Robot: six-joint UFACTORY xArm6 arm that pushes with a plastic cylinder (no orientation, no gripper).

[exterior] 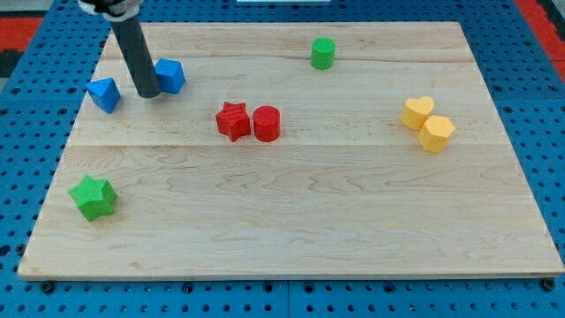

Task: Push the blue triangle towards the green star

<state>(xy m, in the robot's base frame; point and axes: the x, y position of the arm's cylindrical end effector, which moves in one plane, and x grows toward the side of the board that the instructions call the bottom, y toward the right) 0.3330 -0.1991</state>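
Nearest the camera, the green star (pixel 94 196) lies at the lower left of the wooden bench (pixel 291 221), well below the blue triangle (pixel 104 94) at the upper left. Between that triangle and a blue cube-like block (pixel 169 76) stands the dark rod, my tip (pixel 147 94) close to both; no pincer shows, so its state cannot be told. Mid-bench, a red star (pixel 233 120) touches a red cylinder (pixel 267 123), a green cylinder (pixel 323 54) sits near the top, and a yellow heart (pixel 418 112) adjoins a yellow hexagon (pixel 436 132) at the right.

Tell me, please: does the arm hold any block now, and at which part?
Nothing is held. My tip stands on the board between the blue triangle and the blue cube, close beside the cube.
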